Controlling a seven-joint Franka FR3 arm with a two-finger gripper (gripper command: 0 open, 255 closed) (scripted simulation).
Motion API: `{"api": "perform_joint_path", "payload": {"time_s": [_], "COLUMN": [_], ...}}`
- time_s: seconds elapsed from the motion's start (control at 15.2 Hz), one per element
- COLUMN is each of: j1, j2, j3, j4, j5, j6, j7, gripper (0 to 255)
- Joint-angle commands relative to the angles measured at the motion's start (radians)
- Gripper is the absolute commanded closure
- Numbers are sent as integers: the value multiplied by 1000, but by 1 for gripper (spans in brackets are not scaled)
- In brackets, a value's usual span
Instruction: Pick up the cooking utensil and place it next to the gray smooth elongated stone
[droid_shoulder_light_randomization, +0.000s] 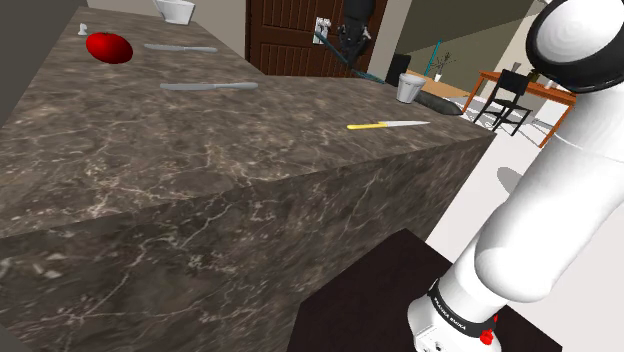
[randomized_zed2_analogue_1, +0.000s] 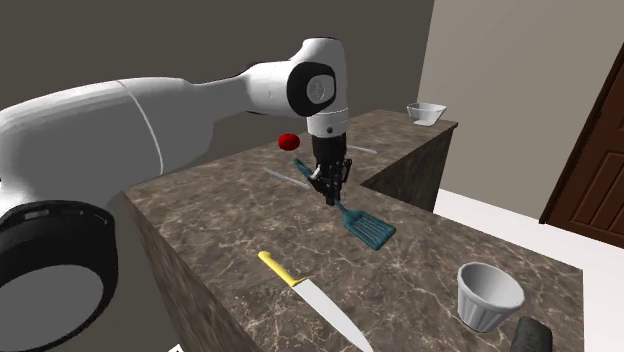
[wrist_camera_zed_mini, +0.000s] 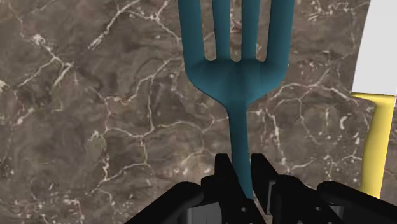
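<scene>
Black on teal: clamping the fingers of the gripper (randomized_zed2_analogue_1: 332, 185) hard onto the thin handle of the slotted spatula (randomized_zed2_analogue_1: 365, 225), holding it over the brown marble counter (randomized_zed2_analogue_1: 420, 262) at mid-frame in the second exterior view, slanting its head down toward the lower right. Hanging well apart from the dark elongated stone (randomized_zed2_analogue_1: 530, 335) lying beside the white cup (randomized_zed2_analogue_1: 488, 295) at the bottom right corner. Hovering above and right of the yellow-handled knife (randomized_zed2_analogue_1: 285, 270) near bottom centre. Keeping the red fruit (randomized_zed2_analogue_1: 289, 141) and white bowl (randomized_zed2_analogue_1: 427, 113) far back, toward the upper middle.
</scene>
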Motion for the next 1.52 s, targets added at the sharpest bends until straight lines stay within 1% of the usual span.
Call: {"api": "perform_joint_path", "payload": {"time_s": [0.0,0.33,0.66,1.06,1.45], "j1": [-11,-46,-85,-135,-186], "j2": [-64,-203,-323,-440,-529], "j3": [-11,-48,-92,-156,-232], "j4": [-74,-229,-345,-440,-492], "j5": [-11,-43,-80,-129,-183], "j6": [14,39,48,44,32], "j7": [-23,-91,-168,-270,-385], "gripper": [255,255,255,255,255]}}
